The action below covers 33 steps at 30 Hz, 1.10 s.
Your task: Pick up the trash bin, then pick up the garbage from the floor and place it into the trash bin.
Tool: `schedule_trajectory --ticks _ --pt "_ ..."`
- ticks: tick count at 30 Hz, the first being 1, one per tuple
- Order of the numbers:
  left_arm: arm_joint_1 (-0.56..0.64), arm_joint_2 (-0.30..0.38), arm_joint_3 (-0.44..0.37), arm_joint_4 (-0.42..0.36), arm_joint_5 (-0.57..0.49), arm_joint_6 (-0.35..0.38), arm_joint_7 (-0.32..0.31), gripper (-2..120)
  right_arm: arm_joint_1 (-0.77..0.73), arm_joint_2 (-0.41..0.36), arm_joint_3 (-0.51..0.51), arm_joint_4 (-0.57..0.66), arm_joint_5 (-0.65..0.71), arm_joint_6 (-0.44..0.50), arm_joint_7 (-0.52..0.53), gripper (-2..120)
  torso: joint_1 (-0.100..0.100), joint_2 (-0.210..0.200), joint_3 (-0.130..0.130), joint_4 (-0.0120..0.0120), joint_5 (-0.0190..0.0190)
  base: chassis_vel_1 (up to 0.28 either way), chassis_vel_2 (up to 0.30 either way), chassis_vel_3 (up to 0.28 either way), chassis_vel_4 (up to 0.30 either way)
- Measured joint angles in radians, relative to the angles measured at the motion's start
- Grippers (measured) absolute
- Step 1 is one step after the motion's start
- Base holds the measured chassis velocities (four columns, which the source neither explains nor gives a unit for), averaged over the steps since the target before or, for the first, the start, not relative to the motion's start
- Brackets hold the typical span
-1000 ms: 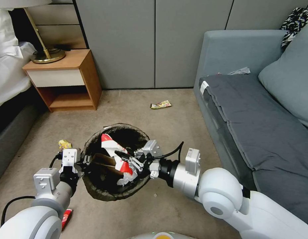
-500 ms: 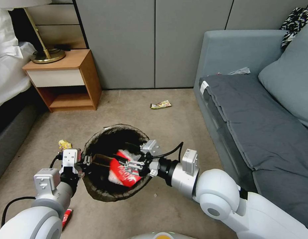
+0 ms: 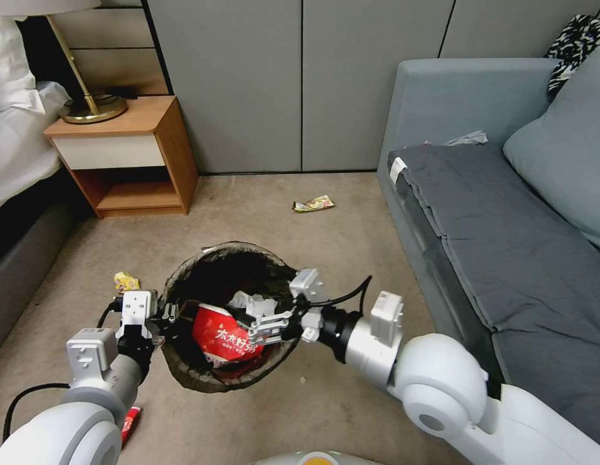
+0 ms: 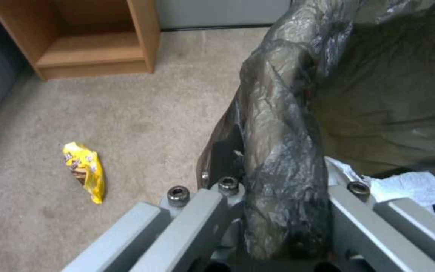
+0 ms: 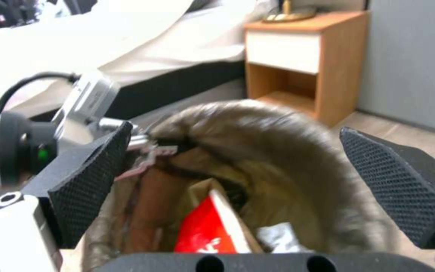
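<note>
We see beige carpet [image 3: 261, 213], grey wall panels [image 3: 300, 84], a wooden nightstand [image 3: 128, 152] with lamp [image 3: 86, 103], and a grey sofa [image 3: 506, 213].

A wooden nightstand [image 3: 128, 152] bearing a brass lamp [image 3: 86, 97] faces a grey sofa [image 3: 506, 213].

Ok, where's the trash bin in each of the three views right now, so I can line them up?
Head view: trash bin sits low and centre-left, left gripper clamped on its rim, open right gripper over its mouth.
Left wrist view: its bag-lined rim runs up from between the gripper's fingers.
Right wrist view: its mouth lies between the open fingers.
Shared landmark: the wooden nightstand.
</note>
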Motion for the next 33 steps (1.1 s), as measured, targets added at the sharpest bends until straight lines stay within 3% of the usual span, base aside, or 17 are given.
schedule_trajectory --ticks 7,9,11,16,23,26,33 --pt "-0.004 0.002 -0.001 0.0 0.0 -0.001 0.0 1 -0.068 -0.026 0.116 0.054 -0.01 0.045 0.028 100 0.0 0.0 0.0 0.0 -0.0001 0.0 0.0 0.0 0.0" --pt "-0.006 0.005 -0.004 0.0 0.0 -0.004 0.001 1 -0.157 -0.034 0.204 0.076 -0.04 0.096 0.057 100 0.0 0.0 0.0 0.0 0.0 0.0 0.0 0.0 0.0" --pt "-0.006 0.006 -0.005 0.0 0.0 -0.006 0.001 1 -0.183 -0.034 0.229 0.08 -0.049 0.109 0.063 100 0.0 0.0 0.0 -0.0002 0.0 0.0 0.0 0.0 0.0" --pt "-0.008 0.011 -0.008 0.0 -0.001 -0.008 0.002 1 -0.27 -0.005 0.369 0.091 -0.05 0.192 0.146 100 0.0 0.0 0.0 0.0001 0.0 0.0 0.0 0.0 0.0" --pt "-0.011 0.014 -0.01 0.0 -0.007 -0.008 0.002 1 -0.357 0.028 0.533 0.059 -0.116 0.225 0.162 100 0.0 0.0 0.0 0.0 0.0 0.0 0.0 0.0 0.0" --pt "-0.015 0.016 -0.012 0.0 -0.01 -0.006 0.002 1 -0.456 0.085 0.62 0.01 -0.225 0.268 0.136 100 0.0 0.0 0.0 0.0001 -0.0002 0.0 0.0 0.0 0.0" --pt "-0.021 0.018 -0.013 0.0 -0.016 -0.001 0.002 1 -0.581 0.203 0.662 -0.034 -0.38 0.338 0.093 100 0.0 0.0 0.0 -0.0003 0.0001 0.0 0.0 0.0 0.0"
